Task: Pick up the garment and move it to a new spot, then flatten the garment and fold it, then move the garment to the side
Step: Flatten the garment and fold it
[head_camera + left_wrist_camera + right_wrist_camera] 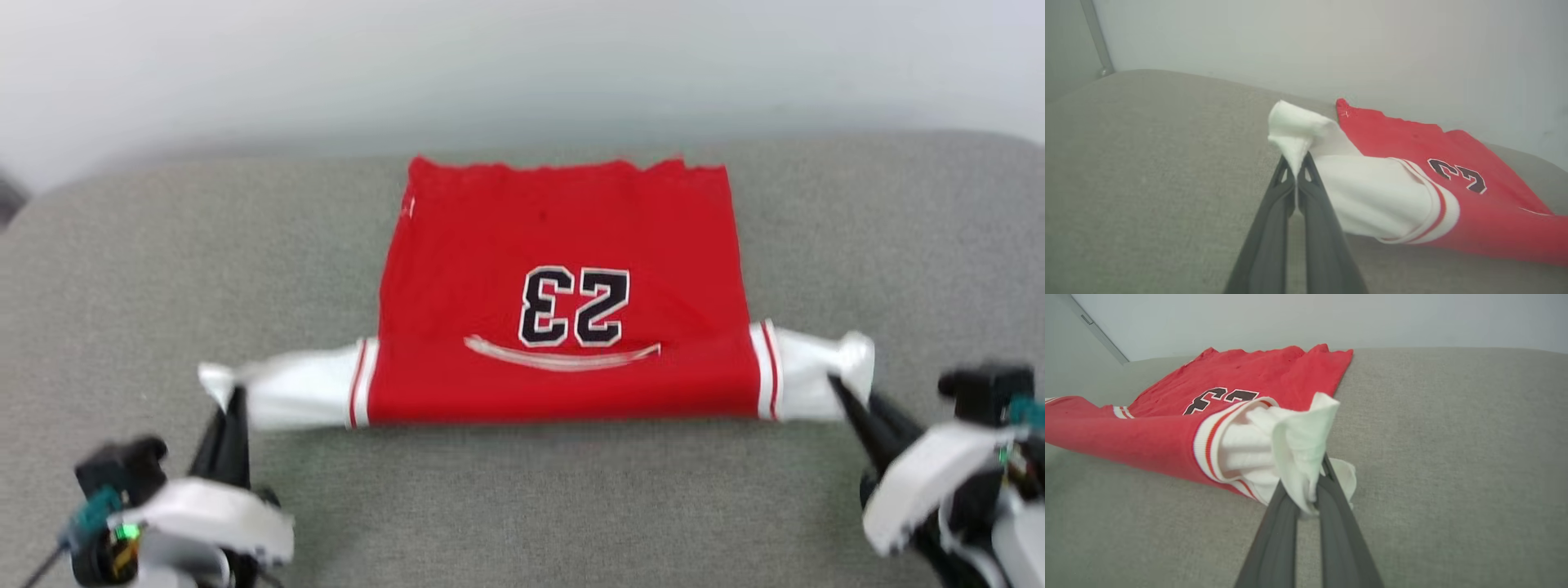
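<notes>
Left gripper (233, 400) is sitting closest, bottom left, fingers pressed together and pinching the tip of the white sleeve (286, 392) on that side; right gripper (841, 388) is doing the same at bottom right, clamping the bunched end of the other sleeve (816, 367); garment (563, 245) is lying mid-way across the grey padded surface (522, 506), near edge doubled over, number 23 facing up and reading upside down; both sleeves are sticking out sideways along that near edge.

Head overlooks, wrists closely flank, the shared garment (563, 229).
</notes>
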{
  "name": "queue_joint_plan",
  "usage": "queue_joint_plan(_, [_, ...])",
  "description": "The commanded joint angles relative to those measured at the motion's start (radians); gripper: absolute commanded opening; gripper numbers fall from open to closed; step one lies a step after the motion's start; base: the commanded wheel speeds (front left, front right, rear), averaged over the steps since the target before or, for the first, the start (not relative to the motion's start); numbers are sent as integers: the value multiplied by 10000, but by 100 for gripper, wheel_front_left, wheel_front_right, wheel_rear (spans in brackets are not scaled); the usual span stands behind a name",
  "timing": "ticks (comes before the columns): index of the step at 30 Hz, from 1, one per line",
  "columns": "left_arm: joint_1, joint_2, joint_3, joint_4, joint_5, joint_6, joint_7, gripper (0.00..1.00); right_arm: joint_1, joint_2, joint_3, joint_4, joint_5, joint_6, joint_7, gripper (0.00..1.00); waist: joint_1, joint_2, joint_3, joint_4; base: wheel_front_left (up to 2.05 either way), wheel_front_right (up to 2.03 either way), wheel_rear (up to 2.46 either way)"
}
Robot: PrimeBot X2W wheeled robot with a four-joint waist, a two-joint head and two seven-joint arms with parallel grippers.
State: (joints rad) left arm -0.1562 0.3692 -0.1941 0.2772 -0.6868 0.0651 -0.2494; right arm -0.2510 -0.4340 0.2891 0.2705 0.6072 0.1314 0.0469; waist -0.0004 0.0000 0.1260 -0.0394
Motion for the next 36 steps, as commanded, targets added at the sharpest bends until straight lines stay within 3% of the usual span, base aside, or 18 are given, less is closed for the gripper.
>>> queue_joint_plan(1, [710, -12, -48, -279, -103, 148, 148, 0, 934, 57, -170, -327, -57, -13, 219, 0, 4, 0, -688, 110, 0, 0, 0])
queue_joint_plan(7, [2575, -53, -247, -913, -259, 519, 541, 0, 3222, 523, -780, -1043, -358, -12, 880, 0, 4, 0, -1243, 112, 0, 0, 0])
queue_joint_plan(8, [2787, -81, -303, -988, -262, 578, 571, 0, 3523, 597, -845, -1094, -435, -10, 1021, 6, 4, 0, -1298, 113, 0, 0, 0])
queue_joint_plan(9, [2994, -128, -341, -1053, -275, 633, 587, 0, 3786, 670, -912, -1184, -563, -10, 1090, 17, 4, 0, -1328, 119, 0, 0, 0])
queue_joint_plan(10, [3178, -153, -365, -1102, -271, 697, 584, 0, 3995, 716, -959, -1256, -718, -10, 1145, 37, 4, 0, -1350, 119, 0, 0, 0])
queue_joint_plan(12, [3461, -170, -427, -1160, -173, 799, 535, 0, 4501, 833, -942, -1306, -941, -10, 1317, 61, 4, 0, -1386, 142, 0, 0, 0])
queue_joint_plan(13, [3563, -189, -481, -1148, -153, 844, 523, 0, 4693, 861, -860, -1347, -1068, -10, 1410, 96, 4, 0, -1397, 153, 0, 0, 0])
queue_joint_plan(14, [3611, -233, -524, -1146, -105, 849, 505, 0, 4873, 931, -795, -1347, -1082, -10, 1512, 100, 4, 0, -1399, 166, 0, 0, 0])
queue_joint_plan(22, [3461, -325, -695, -1004, 137, 805, 249, 0, 5049, 936, -793, -1906, -996, -9, 1733, 100, 4, 0, -1404, 258, 0, 0, 0])
queue_joint_plan(26, [3210, -359, -819, -1083, 409, 847, 156, 0, 4518, 1009, -1666, -2375, -969, -9, 1774, 100, 4, 0, -1352, 436, 0, 0, 0])
queue_joint_plan(31, [2747, -459, -906, -1542, 724, 900, 33, 0, 2916, 1348, -3200, -2038, -1100, -9, 2230, 100, 4, 0, -836, 789, 0, 0, 0])
queue_joint_plan(36, [2025, -742, -1141, -2150, 1099, 835, -50, 0, 390, 1234, -4149, -496, -948, -9, 3335, 100, 4, 0, 284, 1374, 0, 0, 0])
